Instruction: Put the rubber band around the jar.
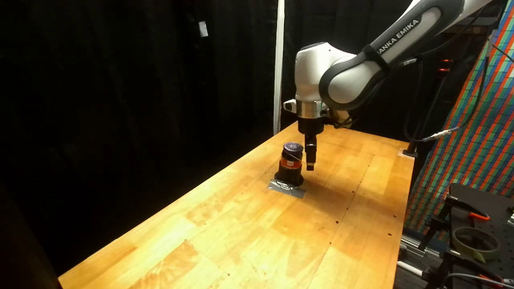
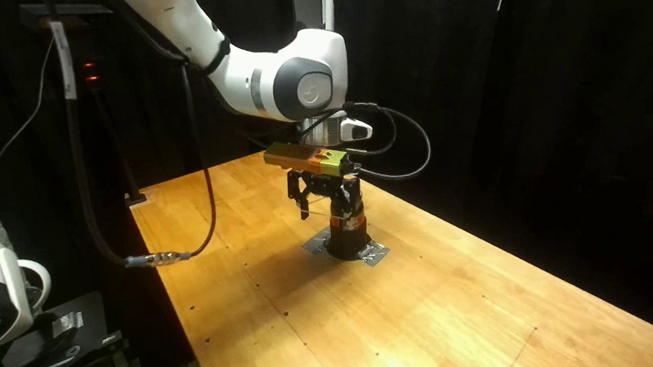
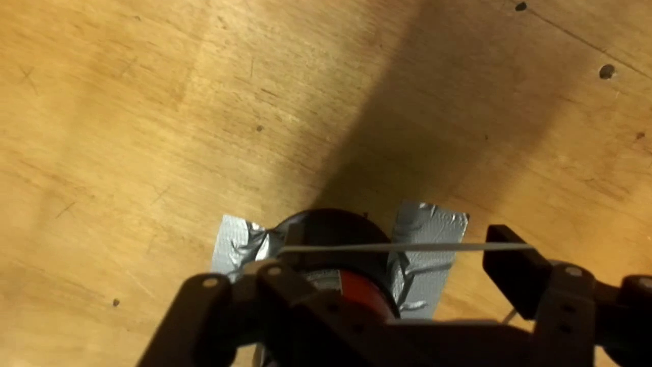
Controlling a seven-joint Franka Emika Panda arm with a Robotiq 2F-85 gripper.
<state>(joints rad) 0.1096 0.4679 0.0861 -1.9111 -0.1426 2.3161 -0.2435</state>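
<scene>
The jar (image 1: 291,163) stands upright on the wooden table, dark with an orange-red stripe and a dark lid. It shows in an exterior view (image 2: 346,223) partly behind a finger, and in the wrist view (image 3: 364,293) behind the gripper's parts. My gripper (image 3: 402,250) points down, open, right beside the jar at stripe height. It also shows in both exterior views (image 1: 310,165) (image 2: 325,213). The thin pale rubber band (image 3: 407,247) is stretched between the spread fingers. In an exterior view a strand of the band (image 1: 296,158) slants across the jar's upper side. I cannot tell whether it encircles the jar.
The jar sits in a black base (image 1: 287,177) held down by grey tape (image 1: 286,188). A cable (image 2: 208,200) hangs beside the table (image 2: 461,302). A side stand with a tape roll (image 1: 476,245) is off the table's edge. Black curtains (image 1: 140,100) hang behind.
</scene>
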